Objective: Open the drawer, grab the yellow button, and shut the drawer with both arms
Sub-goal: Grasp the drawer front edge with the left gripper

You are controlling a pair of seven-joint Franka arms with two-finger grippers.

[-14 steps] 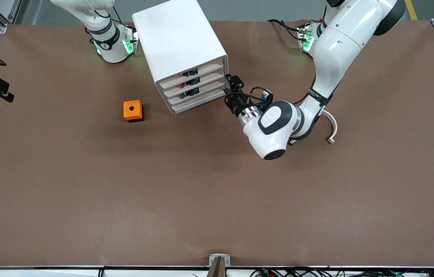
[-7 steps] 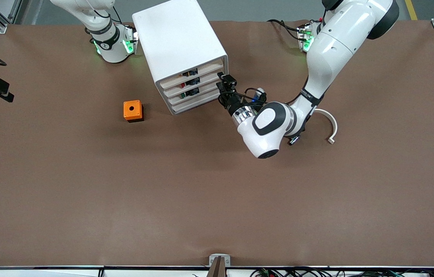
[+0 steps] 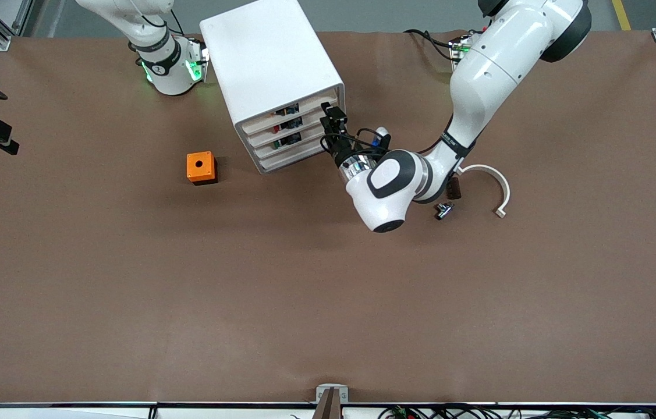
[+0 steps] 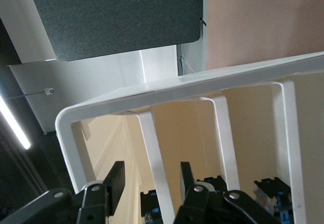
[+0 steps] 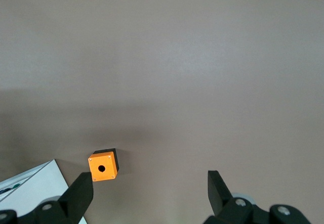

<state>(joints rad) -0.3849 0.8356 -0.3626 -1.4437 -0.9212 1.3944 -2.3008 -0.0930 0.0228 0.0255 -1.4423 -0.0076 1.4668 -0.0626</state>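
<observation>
The white cabinet (image 3: 269,64) stands near the robots' bases, and its four drawer fronts all sit flush. The top drawer (image 3: 304,107) is shut. A small button with an orange-yellow cap (image 3: 289,109) shows through its front notch. My left gripper (image 3: 332,118) is open at the drawer fronts, at the end toward the left arm. In the left wrist view the left gripper (image 4: 151,181) has its fingers on either side of a white strip (image 4: 152,148) just under the cabinet's top rim, not closed on it. My right gripper (image 5: 149,191) is open and empty, high over the table.
An orange box with a round hole (image 3: 200,167) sits on the table beside the cabinet, toward the right arm's end; it also shows in the right wrist view (image 5: 103,166). A white curved piece (image 3: 497,185) and a small black and silver part (image 3: 443,210) lie near the left arm's elbow.
My left gripper has moved in to the cabinet's drawer fronts, up to the level of the top drawer. The drawers have not moved.
</observation>
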